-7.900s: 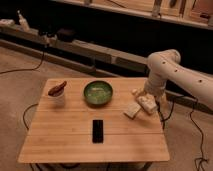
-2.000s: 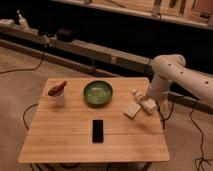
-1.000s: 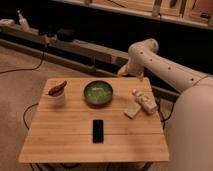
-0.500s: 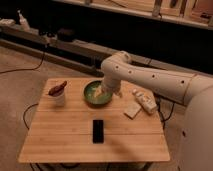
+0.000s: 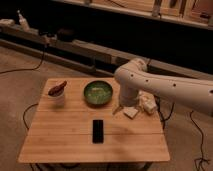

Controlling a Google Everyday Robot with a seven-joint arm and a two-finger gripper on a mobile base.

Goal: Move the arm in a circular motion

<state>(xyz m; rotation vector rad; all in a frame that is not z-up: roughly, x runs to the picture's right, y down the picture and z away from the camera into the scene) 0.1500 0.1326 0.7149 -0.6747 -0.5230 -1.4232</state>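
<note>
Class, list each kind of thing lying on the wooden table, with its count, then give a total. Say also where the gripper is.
Green bowl: 1
Black phone: 1
White cup: 1
Pale packets: 2
Total: 5
The gripper hangs well above the table, beside the packets, at the arm's tip.

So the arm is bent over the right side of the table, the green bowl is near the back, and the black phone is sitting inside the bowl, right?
Not quite. In the camera view the black phone lies flat on the table in front of the green bowl, not inside it. The rest holds: the arm bends over the table's right side, its end effector well above the tabletop, to the right of the bowl.
</note>
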